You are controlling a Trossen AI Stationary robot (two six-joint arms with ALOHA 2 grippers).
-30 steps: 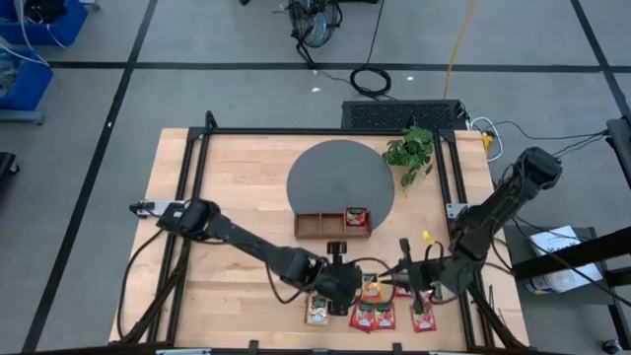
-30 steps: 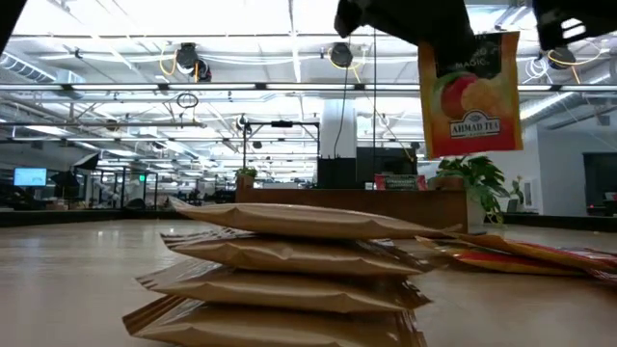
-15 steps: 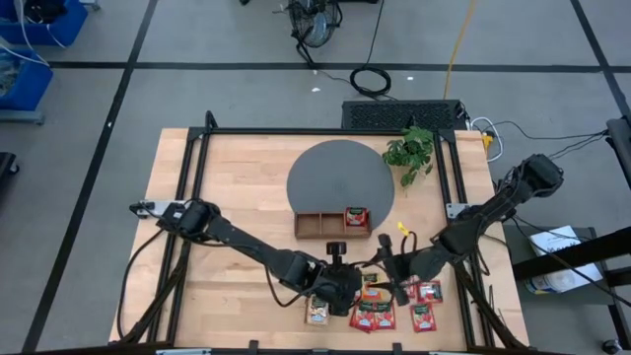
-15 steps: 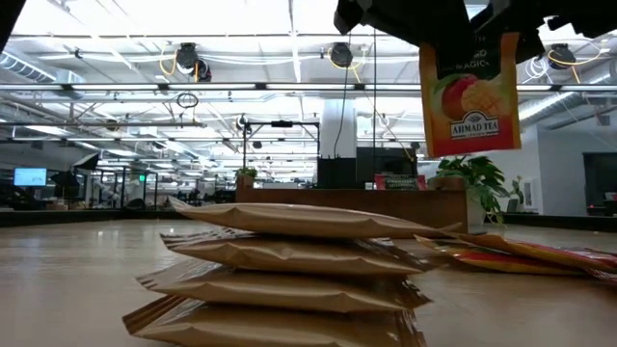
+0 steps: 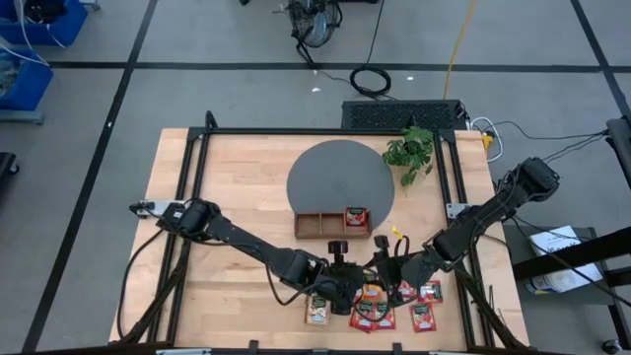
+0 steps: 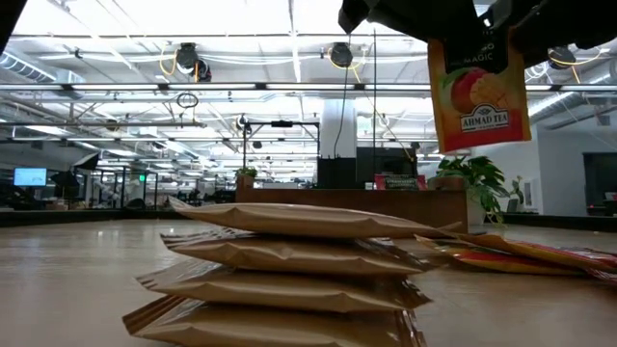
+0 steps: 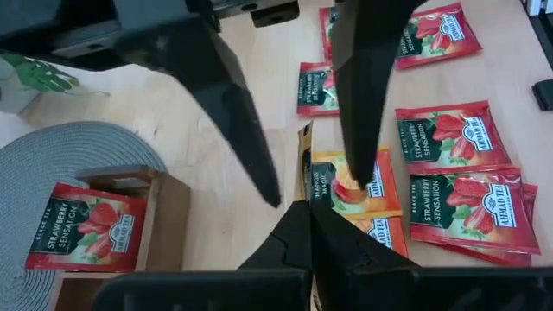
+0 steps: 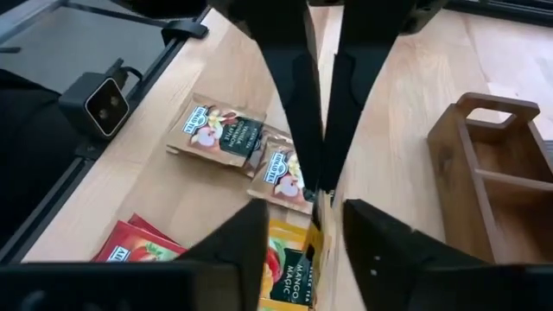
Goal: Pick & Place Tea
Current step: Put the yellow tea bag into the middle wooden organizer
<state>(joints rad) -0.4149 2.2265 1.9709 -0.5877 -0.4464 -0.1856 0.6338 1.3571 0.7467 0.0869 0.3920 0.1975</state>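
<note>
Strawberry sachet (image 5: 356,217) in wooden tray (image 5: 317,226)

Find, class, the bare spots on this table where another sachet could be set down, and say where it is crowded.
Free: the wood left of the grey mat, and the two empty slots of the wooden tray. Crowded: the front edge, where red sachets cluster under both grippers.

Left hand (image 5: 357,286) closed (right hand (image 5: 386,266) adjacent)

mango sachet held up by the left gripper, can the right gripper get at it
Probably yes. The left gripper pinches the mango sachet by one edge above the table, and the right gripper has its open fingers either side of it, with nothing between.
</note>
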